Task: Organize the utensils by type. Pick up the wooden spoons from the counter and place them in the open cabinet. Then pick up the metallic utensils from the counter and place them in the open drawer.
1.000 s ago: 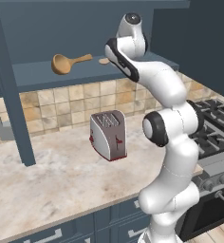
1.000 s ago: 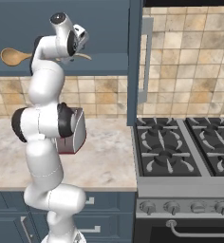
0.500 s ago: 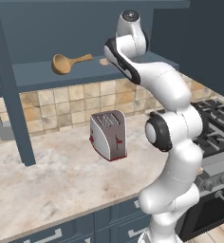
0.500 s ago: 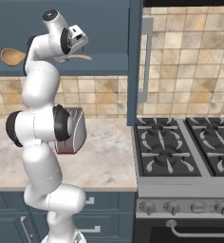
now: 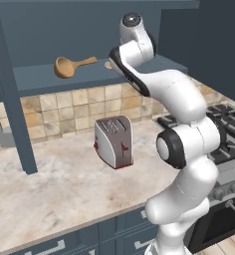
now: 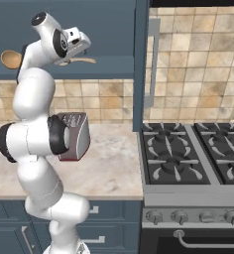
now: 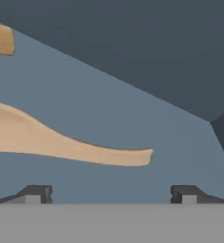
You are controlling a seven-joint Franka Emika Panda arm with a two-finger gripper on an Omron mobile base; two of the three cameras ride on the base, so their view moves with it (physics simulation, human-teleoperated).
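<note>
Looking from the left base view, the open cabinet [image 5: 94,74] has a blue shelf, and on it lies one wooden spoon [image 5: 69,65], bowl to the left and handle to the right. A second pale piece of wood shows just beside the arm's wrist, but it is mostly hidden. Below, on the counter [image 5: 59,189], stands a grey toaster [image 5: 114,142] with red trim. The stove [image 5: 224,124] is at the right.

From the right base view, the arm covers the middle of the shelf. A spoon bowl [image 6: 11,59] shows left of the arm and a thin handle [image 6: 84,60] comes out at its right, near the hand. The toaster [image 6: 75,136] is partly behind the arm.

The hand view looks along the shelf [image 7: 133,118]. A wooden handle [image 7: 85,151] lies flat on it, just ahead of the gripper [image 7: 110,194]. Its fingertips [image 7: 35,193] stand wide apart and hold nothing. Another bit of wood [image 7: 1,39] is at the upper left.

No writing can be read on any object.
</note>
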